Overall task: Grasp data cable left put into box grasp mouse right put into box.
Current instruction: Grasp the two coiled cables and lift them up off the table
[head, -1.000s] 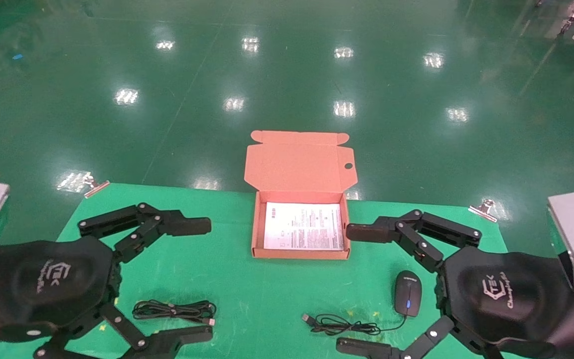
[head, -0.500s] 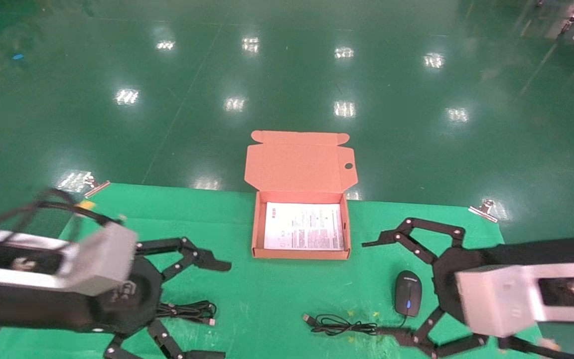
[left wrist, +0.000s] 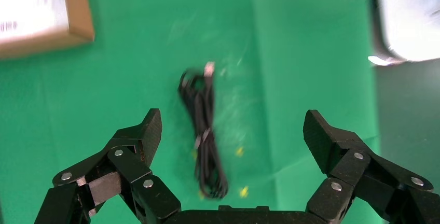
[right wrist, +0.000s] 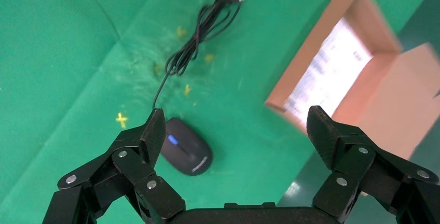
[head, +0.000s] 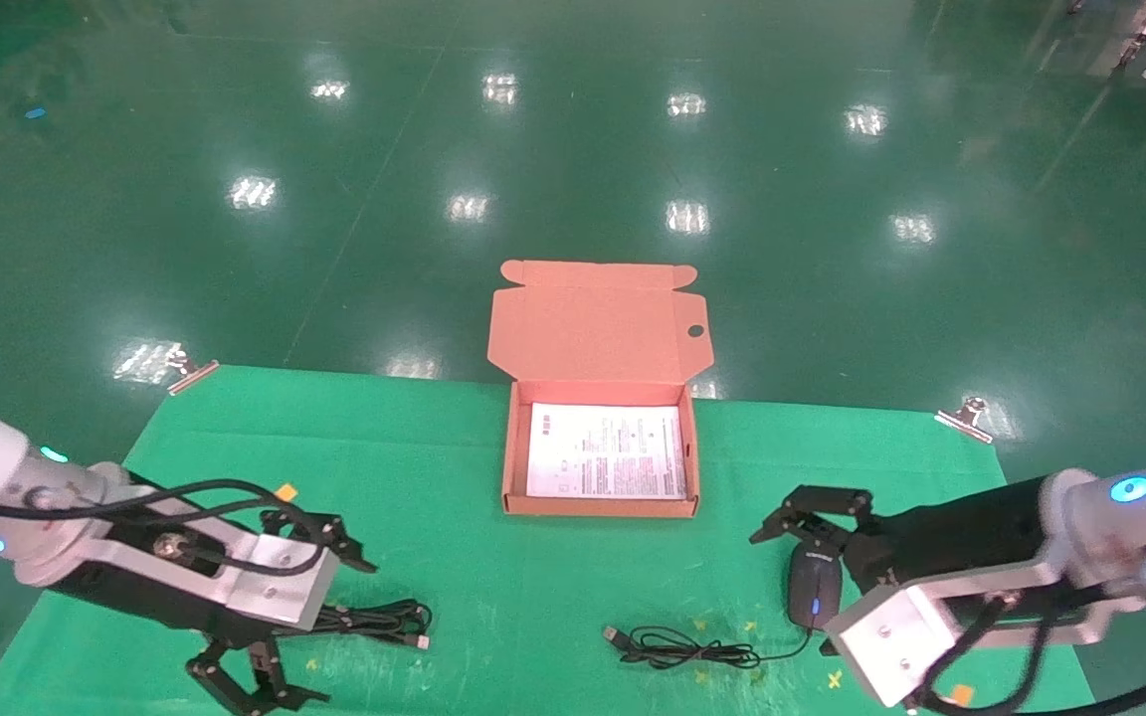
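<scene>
The data cable (head: 379, 619) lies in a long black bundle on the green cloth at the front left. My left gripper (head: 339, 631) hangs over it, open and empty. In the left wrist view the cable (left wrist: 203, 130) lies between the spread fingers, nearer one of them, below the gripper (left wrist: 233, 125). The black mouse (head: 816, 595) with its blue light lies at the front right, its cord (head: 677, 648) coiled to its left. My right gripper (head: 790, 587) is open above it. In the right wrist view the mouse (right wrist: 186, 153) sits beside one finger of the gripper (right wrist: 236, 117). The open box (head: 598, 505) stands mid-table with a white leaflet (head: 605, 450) inside.
The box lid (head: 598, 323) stands open over the table's far edge. Metal clips (head: 190, 373) (head: 966, 413) hold the green cloth (head: 434, 467) at the far corners. A shiny green floor lies beyond. The box also shows in the left wrist view (left wrist: 78, 22) and in the right wrist view (right wrist: 332, 63).
Both arms have swung down and turned their wrists, so the grippers now hang over the cable and the mouse. Both have stayed open. Cable, mouse and box have not moved.
</scene>
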{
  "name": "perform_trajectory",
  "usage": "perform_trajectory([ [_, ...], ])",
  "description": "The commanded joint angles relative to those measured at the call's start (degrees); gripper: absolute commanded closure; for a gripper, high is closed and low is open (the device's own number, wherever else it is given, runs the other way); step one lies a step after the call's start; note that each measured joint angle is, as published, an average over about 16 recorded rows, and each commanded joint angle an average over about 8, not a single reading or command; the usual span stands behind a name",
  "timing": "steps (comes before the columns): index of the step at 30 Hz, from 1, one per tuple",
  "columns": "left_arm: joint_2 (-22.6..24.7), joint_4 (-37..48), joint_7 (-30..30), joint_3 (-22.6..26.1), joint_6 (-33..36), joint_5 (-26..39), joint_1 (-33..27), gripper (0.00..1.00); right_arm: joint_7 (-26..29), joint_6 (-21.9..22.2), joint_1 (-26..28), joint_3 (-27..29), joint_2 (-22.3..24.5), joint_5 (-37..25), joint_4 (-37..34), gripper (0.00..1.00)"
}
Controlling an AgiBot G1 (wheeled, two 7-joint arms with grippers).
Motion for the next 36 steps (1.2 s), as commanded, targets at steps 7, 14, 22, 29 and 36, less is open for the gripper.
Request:
perform_trajectory([
  [7,3.25,5.67,1.95,3.12,-6.54,7.63,1.25,0.00,2.49,5.13,-3.79,-3.08,-2.73,-8.16,-1.40,0.00],
  [14,4.74,9.75,0.75,3.01,-10.41,8.19,3.29,0.00,7.63,6.07,-5.63,-3.02,-5.17,-7.28,-7.56,0.00],
  [22,6.77,16.08,2.23,2.61,-14.25,8.08,4.53,0.00,8.03,7.88,-5.79,-3.19,-8.60,-7.05,-15.70,0.00],
  [29,9.58,23.26,4.07,2.34,-16.87,7.94,4.42,0.00,5.58,10.40,-5.81,-3.86,-11.73,-8.06,-21.93,0.00],
  [36,12.72,30.55,6.24,2.09,-19.31,7.74,3.99,0.00,3.12,13.02,-5.56,-4.73,-15.26,-9.45,-27.58,0.00],
])
